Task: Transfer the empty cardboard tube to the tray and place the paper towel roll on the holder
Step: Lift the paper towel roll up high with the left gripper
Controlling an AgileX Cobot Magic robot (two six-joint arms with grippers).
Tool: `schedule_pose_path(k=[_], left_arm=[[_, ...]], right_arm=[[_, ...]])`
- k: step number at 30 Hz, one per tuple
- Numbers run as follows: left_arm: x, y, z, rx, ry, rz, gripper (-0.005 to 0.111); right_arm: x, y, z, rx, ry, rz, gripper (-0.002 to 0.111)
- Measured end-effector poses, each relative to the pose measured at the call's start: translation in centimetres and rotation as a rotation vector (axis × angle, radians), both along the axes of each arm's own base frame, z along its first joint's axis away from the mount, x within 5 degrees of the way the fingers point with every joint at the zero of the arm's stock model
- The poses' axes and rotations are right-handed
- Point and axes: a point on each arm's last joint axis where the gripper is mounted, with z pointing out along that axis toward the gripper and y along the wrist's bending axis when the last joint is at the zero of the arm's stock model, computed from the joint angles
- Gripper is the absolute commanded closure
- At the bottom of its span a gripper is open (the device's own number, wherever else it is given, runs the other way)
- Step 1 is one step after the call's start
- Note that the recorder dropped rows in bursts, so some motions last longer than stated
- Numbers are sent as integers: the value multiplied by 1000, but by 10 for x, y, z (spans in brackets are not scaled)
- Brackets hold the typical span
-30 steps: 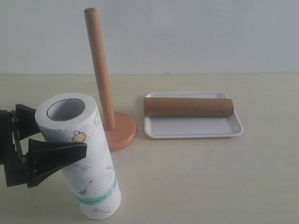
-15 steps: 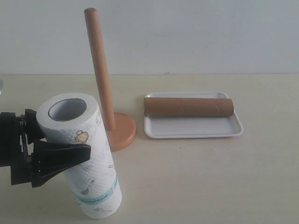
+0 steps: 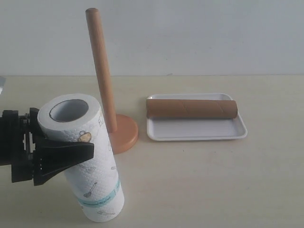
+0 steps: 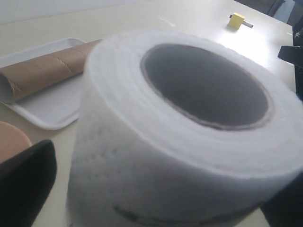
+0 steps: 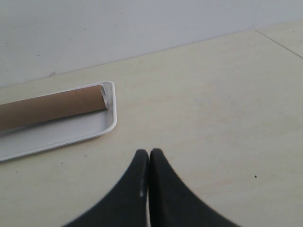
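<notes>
The paper towel roll stands leaning at the front left, its grey core facing up. My left gripper is open around its upper part; one black finger crosses its front and the other is hidden behind it. In the left wrist view the roll fills the space between the fingers. The holder stands just behind the roll with a bare pole and a round base. The empty cardboard tube lies across the tray. My right gripper is shut on nothing, above bare table near the tray's corner.
A small yellow object lies far off on the table. A pale wall closes the back. A seam or table edge runs past the right gripper's side.
My left gripper has shifted slightly right and the roll has moved a little with it. The tube, tray and holder have not moved.
</notes>
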Motion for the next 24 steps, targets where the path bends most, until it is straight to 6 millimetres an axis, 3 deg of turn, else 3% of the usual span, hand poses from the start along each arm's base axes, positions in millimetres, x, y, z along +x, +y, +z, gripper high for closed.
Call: schedule_pose_path(k=[3, 5, 8, 10, 11, 16, 24], left_arm=[[0, 0, 0, 0, 2, 0, -2], [1, 0, -2, -3, 10, -2, 6], [1, 0, -4, -7, 21, -6, 29], [1, -1, -5, -13, 27, -10, 49], [2, -1, -6, -14, 29, -10, 65], [2, -1, -6, -19, 31, -8, 103], [-1, 0, 9, 5, -40, -2, 103]], right_arm=[[0, 0, 0, 0, 0, 0, 108], [0, 0, 0, 0, 0, 0, 108], [0, 0, 0, 0, 0, 0, 108], [0, 0, 0, 0, 0, 0, 108], [0, 0, 0, 0, 0, 0, 108], [0, 0, 0, 0, 0, 0, 108], [0, 0, 0, 2, 0, 0, 108]])
